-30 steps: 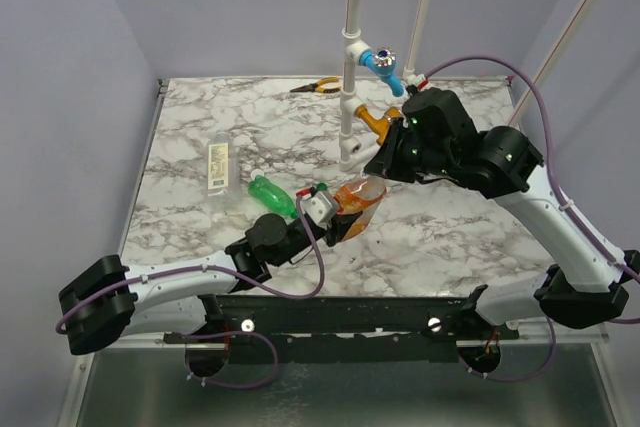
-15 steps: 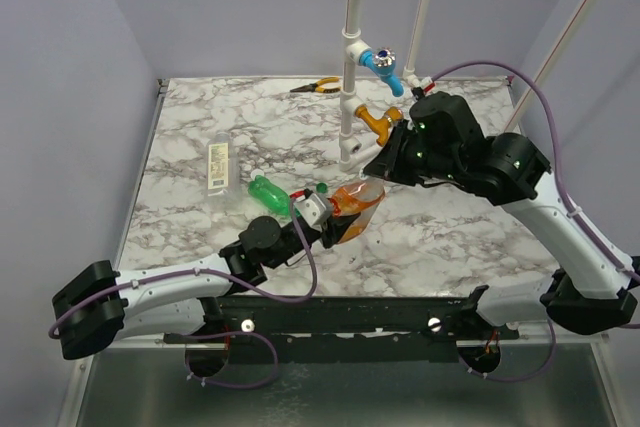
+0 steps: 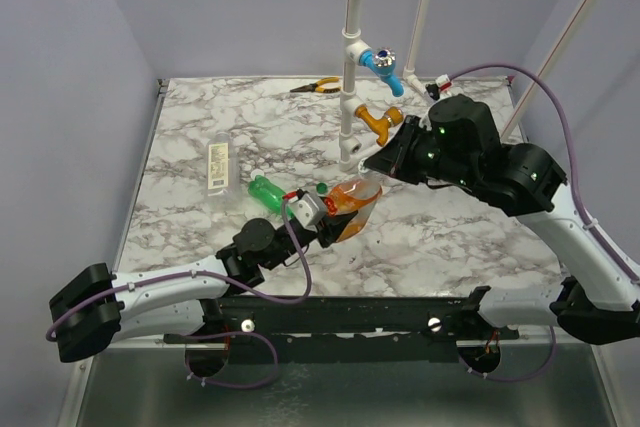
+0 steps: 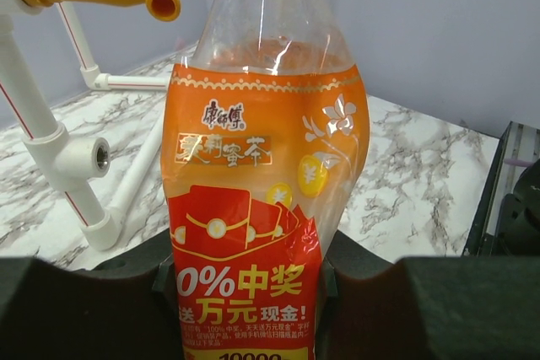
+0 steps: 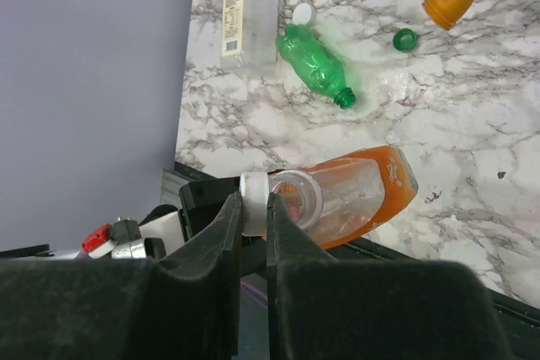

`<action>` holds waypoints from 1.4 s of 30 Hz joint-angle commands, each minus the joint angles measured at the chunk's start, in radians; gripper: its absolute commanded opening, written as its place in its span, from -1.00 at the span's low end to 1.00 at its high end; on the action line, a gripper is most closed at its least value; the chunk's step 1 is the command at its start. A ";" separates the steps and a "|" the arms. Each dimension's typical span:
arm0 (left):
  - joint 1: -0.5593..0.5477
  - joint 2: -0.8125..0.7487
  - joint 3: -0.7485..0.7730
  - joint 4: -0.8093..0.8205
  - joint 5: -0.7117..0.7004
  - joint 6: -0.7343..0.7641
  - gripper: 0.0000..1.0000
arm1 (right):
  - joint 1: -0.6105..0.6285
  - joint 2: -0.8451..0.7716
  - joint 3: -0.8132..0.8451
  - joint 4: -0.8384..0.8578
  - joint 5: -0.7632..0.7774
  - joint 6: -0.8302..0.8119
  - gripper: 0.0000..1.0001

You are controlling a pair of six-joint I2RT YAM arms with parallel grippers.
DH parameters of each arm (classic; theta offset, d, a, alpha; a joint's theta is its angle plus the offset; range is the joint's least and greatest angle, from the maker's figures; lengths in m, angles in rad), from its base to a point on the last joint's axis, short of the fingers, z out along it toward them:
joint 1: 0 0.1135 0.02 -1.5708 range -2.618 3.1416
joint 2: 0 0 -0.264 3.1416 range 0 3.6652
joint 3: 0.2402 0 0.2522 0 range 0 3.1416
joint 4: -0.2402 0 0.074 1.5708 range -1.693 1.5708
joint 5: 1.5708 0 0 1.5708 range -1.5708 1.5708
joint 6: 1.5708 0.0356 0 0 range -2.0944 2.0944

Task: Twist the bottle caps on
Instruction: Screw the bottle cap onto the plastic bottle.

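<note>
The left pincer [image 4: 245, 288] holds the bottle [image 4: 261, 166]; the right pincer [image 5: 252, 208] pinches the cap [image 5: 253, 187]. A crooked cap could jam or fall.

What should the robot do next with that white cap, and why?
Probably turn the right gripper to thread the white cap on: it pinches the cap just off the mouth of the orange bottle, which the left gripper holds clamped.
</note>
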 commanded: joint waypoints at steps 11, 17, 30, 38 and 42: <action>0.007 -0.047 -0.023 0.120 -0.016 -0.005 -1.00 | -0.015 -0.034 -0.039 0.028 0.074 0.004 -0.82; 0.007 -0.030 -0.043 0.125 -0.037 -0.016 -1.00 | -0.015 -0.061 -0.025 0.067 0.083 0.012 -0.82; 0.007 0.002 -0.042 0.189 -0.034 -0.026 -1.00 | -0.015 -0.061 -0.109 0.227 -0.054 0.000 -0.81; 0.007 0.001 -0.028 0.181 -0.009 -0.008 -1.00 | -0.015 -0.066 -0.148 0.222 -0.059 0.014 -0.74; 0.007 0.002 -0.024 0.183 -0.008 -0.014 -1.00 | -0.015 -0.065 -0.144 0.212 -0.063 0.017 -0.73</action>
